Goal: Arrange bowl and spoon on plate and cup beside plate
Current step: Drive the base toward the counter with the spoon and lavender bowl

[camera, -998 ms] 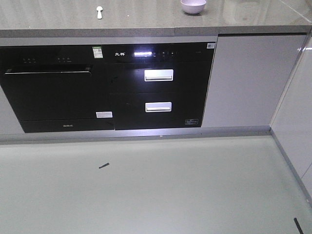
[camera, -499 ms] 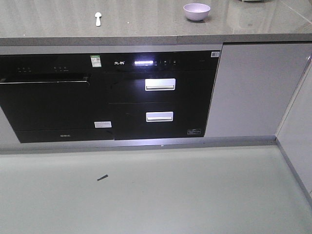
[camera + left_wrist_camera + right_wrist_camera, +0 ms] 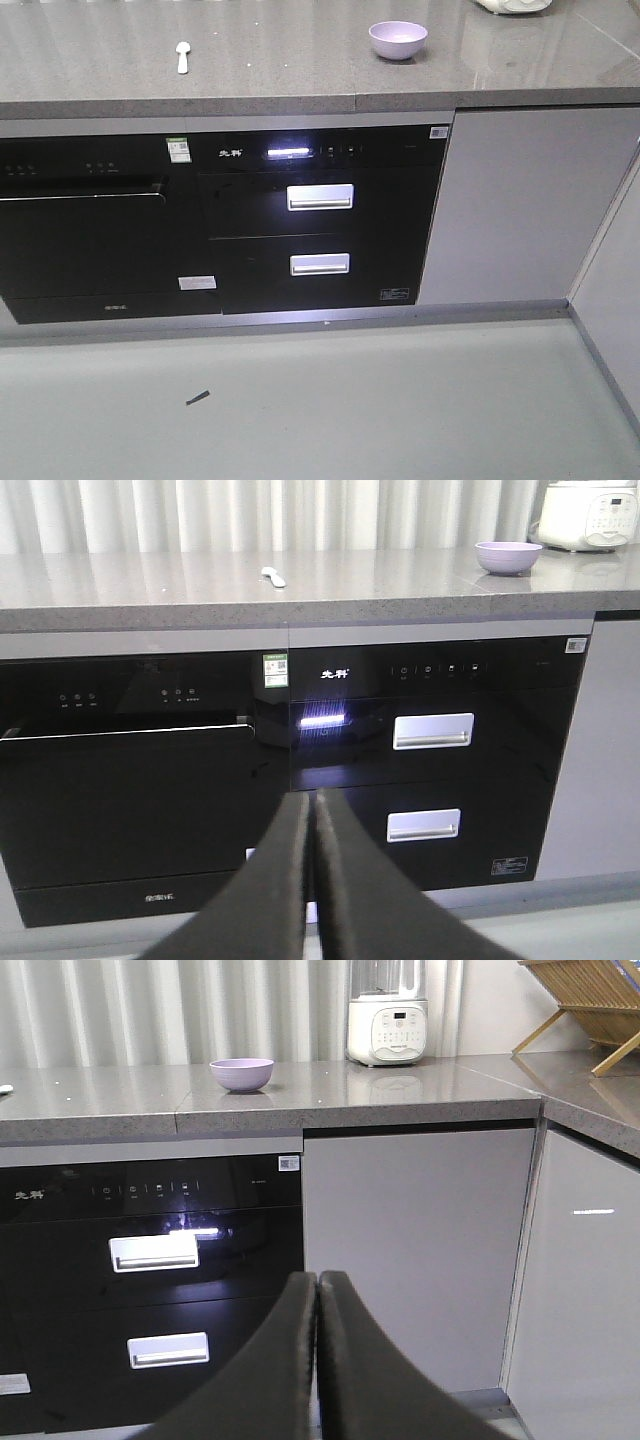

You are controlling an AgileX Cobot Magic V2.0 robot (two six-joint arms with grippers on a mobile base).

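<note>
Left wrist view: the left end effector (image 3: pixel 312 802) has its two dark fingers pressed together, tips meeting with nothing between them, pointing at the black appliance front (image 3: pixel 150 780) under the desk (image 3: pixel 150 590). Well beyond and above the tips, slightly to their left, the spoon (image 3: pixel 273 576) lies flat on the desk. Farther off to the upper right the bowl (image 3: pixel 508 556) stands upright, well apart from the spoon, with a white appliance (image 3: pixel 590 515) just behind it to the right. In the right wrist view the right end effector (image 3: pixel 317 1282) is likewise pressed together and holds nothing. The bowl sits up and to the left of its tips, the white appliance up and slightly to their right against the curtain (image 3: pixel 150 1010), and a wooden rack (image 3: pixel 590 1000) at the far upper right. In the front view, spoon and bowl lie on the desk above two silver drawer handles (image 3: pixel 320 197), and a small dark scrap (image 3: pixel 197 398) lies on the floor (image 3: pixel 400 400) below.
</note>
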